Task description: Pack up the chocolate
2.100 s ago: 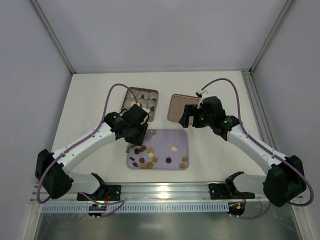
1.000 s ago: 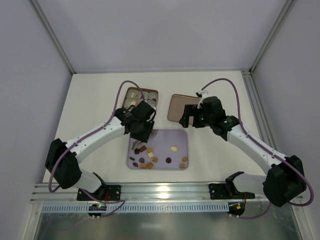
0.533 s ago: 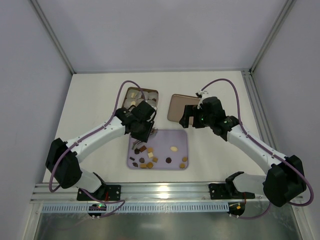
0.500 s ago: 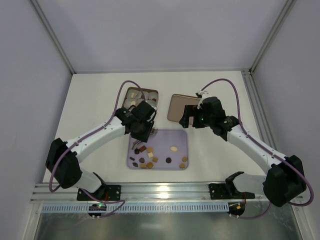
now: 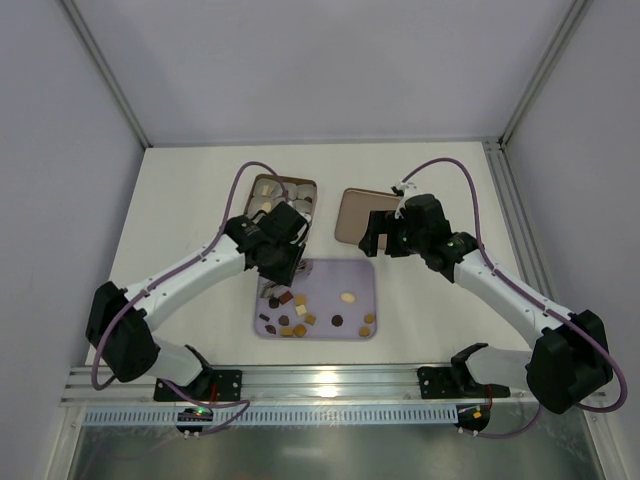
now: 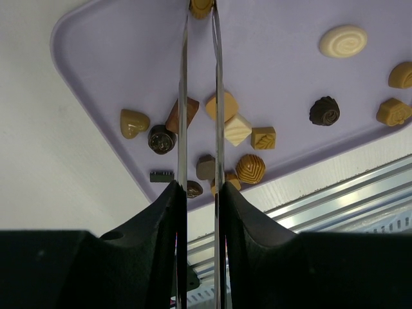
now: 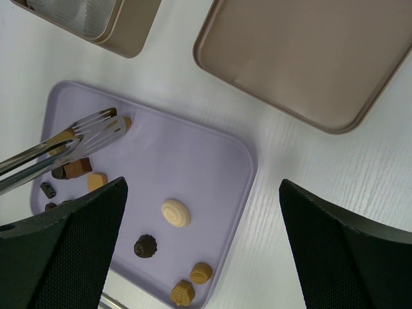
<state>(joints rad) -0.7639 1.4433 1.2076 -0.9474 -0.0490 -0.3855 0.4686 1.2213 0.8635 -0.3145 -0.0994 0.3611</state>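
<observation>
As its black fingers squeeze the 2 blades of the metal tongs down to a narrow gap, the left gripper holds the tool pointed out over the far left part of the lavender tray. A caramel chocolate is pinched between the tongs' flat tips; whether it is clear of the tray floor cannot be told.

Below the blades, the loose chocolates crowd the tray's near left corner: a caramel heart, a dark round piece, brown, caramel and cream squares and a ridged caramel dome, some of them touching. Further right on the tray and well apart lie a cream-white swirled oval, a dark rosette and 2 caramel pieces near the right edge.

Beyond the tray's far left corner, on the white table, stands the brown square tin with its pale ribbed cups inside. To its right, apart from it and just beyond the tray's far right corner, lies the flat brown square lid.

The right gripper hangs above the lid's near edge with its 2 jaws spread wide and nothing between them.
</observation>
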